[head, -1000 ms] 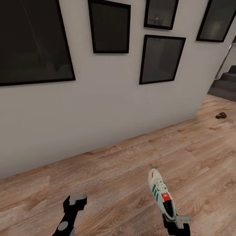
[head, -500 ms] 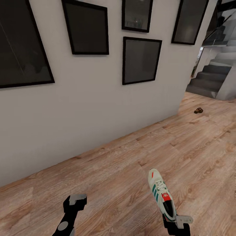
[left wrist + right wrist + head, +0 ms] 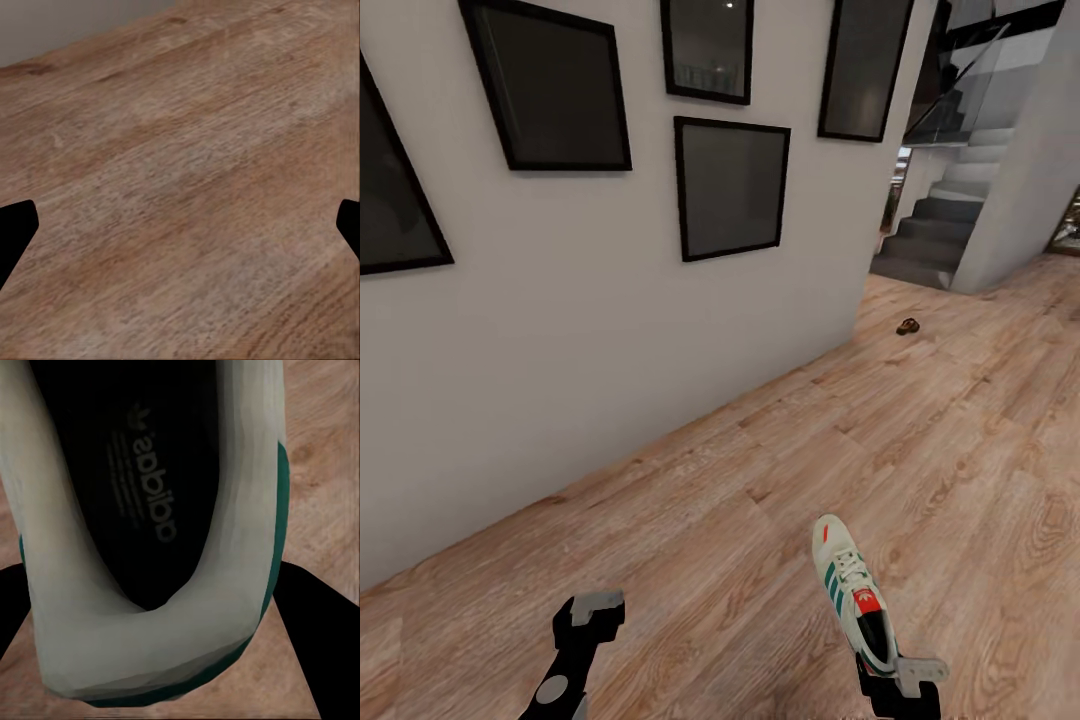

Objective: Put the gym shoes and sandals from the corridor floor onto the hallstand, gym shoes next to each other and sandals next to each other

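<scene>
My right end effector (image 3: 900, 672), at the lower right of the head view, is clenched on the heel of one gym shoe (image 3: 852, 590). The shoe (image 3: 150, 532) points toe-forward, held off the floor (image 3: 760, 560). In the right wrist view the heel collar sits between my dark fingers (image 3: 311, 615), with the printed insole facing the camera.

My left end effector (image 3: 592, 612), at the lower left of the head view, is released and grasps nothing. In the left wrist view its fingertips (image 3: 15, 225) stand wide apart at the frame edges, with bare floor (image 3: 180, 187) between them.

One sandal (image 3: 907, 326) lies on the floor at the right of the head view, well apart from me, near the wall corner (image 3: 865, 230) and the stairs (image 3: 940, 225). The other gym shoe, the other sandal and the hallstand cannot be placed from these views.

Step in hand, as I judge it: transport of the first gym shoe; none of the four items can be confirmed as racked.

Next move calls for:
- Locate the hallstand and bring it within reach.
- Keep the heel grasp firm while travelling; a heel-only hold may let the toe swing or slip.
- Set the shoe fully on a shelf, leaving space beside it for its mate.
</scene>
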### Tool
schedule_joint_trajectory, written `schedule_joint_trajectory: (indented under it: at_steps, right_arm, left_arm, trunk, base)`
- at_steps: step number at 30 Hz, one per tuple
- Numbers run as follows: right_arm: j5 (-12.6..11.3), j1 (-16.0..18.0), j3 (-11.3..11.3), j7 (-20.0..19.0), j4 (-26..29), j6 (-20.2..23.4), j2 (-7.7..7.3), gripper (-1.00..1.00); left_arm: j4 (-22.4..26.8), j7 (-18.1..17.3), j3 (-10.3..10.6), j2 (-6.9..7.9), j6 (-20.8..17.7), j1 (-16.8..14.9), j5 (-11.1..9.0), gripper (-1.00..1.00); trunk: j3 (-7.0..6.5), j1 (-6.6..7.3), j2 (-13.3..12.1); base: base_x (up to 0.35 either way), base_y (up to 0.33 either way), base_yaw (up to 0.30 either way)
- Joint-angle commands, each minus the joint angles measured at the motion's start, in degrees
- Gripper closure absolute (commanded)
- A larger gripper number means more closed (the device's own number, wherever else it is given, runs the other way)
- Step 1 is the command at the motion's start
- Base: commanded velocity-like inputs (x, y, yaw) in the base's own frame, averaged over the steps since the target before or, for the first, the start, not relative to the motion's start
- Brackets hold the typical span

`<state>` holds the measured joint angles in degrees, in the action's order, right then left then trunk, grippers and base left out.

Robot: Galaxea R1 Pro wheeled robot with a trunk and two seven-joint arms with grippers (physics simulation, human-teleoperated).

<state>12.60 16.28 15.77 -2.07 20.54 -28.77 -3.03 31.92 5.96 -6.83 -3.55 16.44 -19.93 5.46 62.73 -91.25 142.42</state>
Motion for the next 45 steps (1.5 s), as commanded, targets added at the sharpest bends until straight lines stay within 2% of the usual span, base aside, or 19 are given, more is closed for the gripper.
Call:
schedule_joint_trajectory:
  at_steps: [1, 3, 9, 30, 45]
  right_arm:
    - [0.5, 0.1, 0.5, -0.2, -0.1, -0.2, 0.04, 1.0]
    - [0.5, 0.1, 0.5, -0.2, -0.1, -0.2, 0.04, 1.0]
    - [0.5, 0.1, 0.5, -0.2, -0.1, -0.2, 0.04, 1.0]
    - [0.5, 0.1, 0.5, -0.2, -0.1, -0.2, 0.04, 1.0]
    - [0.4, 0.1, 0.5, -0.2, -0.1, -0.2, 0.04, 1.0]
  left_arm:
    - [0.0, 0.1, -0.3, -0.06, 0.2, 0.0, 0.6, -1.0]
    - [0.0, 0.1, -0.3, -0.04, 0.2, 0.0, 0.6, -1.0]
    - [0.0, 0.1, -0.3, 0.02, 0.2, 0.0, 0.6, -1.0]
    - [0.0, 0.2, -0.3, -0.05, 0.2, 0.0, 0.6, -1.0]
    - [0.1, 0.2, -0.3, -0.06, 0.2, 0.0, 0.6, -1.0]
  trunk:
    - [0.04, 0.01, 0.0]
    - [0.04, 0.01, 0.0]
    - [-1.03, 1.33, -2.4]
    - [-1.03, 1.33, -2.4]
    - [-1.03, 1.33, -2.4]
  base:
    - [0.0, 0.0, -0.286]
    - [0.0, 0.0, -0.286]
    - [0.0, 0.0, -0.286]
    - [0.003, 0.0, -0.286]
    - [0.294, 0.053, -0.286]
